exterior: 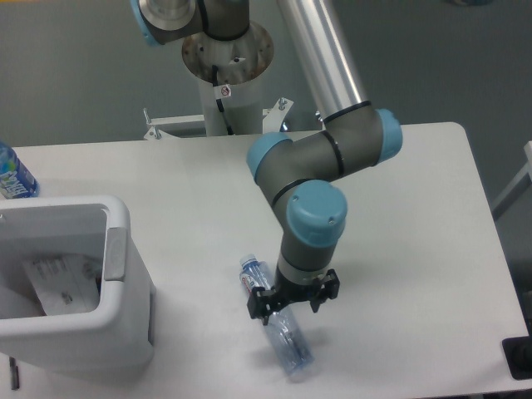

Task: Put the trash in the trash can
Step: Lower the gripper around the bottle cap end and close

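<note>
The crushed clear plastic bottle (pixel 289 345) lies on the table near its front edge, cap end pointing back-left. My gripper (pixel 293 301) is low over the bottle's middle, open, with one finger on each side of it and not closed on it. The bottle's middle is hidden under the gripper. At the left stands the white trash can (pixel 116 249). The crumpled white wrapper (pixel 62 283) lies inside it.
An upright bottle with a blue label (pixel 12 173) stands at the table's far left edge behind the trash can. The arm's base column (pixel 226 75) rises at the back centre. A dark object (pixel 519 357) sits at the front right corner.
</note>
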`<state>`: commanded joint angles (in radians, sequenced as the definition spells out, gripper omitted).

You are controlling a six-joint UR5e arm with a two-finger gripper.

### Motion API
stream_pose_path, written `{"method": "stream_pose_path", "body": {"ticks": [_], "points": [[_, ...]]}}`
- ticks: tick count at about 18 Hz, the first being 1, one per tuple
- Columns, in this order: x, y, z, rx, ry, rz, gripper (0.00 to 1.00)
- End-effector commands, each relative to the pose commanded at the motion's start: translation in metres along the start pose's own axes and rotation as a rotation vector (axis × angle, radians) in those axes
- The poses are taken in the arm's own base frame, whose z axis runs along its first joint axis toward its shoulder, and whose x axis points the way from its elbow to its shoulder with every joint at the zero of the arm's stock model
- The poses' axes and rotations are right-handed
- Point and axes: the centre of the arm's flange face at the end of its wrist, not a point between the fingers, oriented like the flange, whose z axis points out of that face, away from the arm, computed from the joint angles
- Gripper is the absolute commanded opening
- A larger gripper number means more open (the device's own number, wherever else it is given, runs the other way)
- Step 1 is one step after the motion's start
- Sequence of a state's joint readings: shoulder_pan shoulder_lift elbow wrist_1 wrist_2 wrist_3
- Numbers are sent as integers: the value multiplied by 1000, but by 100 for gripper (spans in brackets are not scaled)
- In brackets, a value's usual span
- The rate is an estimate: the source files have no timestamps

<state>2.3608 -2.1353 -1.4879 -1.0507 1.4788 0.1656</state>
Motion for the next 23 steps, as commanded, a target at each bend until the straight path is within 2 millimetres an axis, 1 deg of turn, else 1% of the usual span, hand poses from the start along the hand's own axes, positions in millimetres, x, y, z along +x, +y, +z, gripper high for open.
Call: {"method": "stream_pose_path", "body": {"ticks": [4, 9, 11, 15, 20, 23], "points": [[7, 5, 8, -39, -28, 43, 100], [7, 10, 19, -72, -51, 73, 100], [10, 10, 27, -86, -64, 81, 100], [10, 10, 31, -92, -69, 82, 100], [14, 10, 40, -101, -71, 80, 100], [11, 10, 48, -117, -100, 78, 100]]}}
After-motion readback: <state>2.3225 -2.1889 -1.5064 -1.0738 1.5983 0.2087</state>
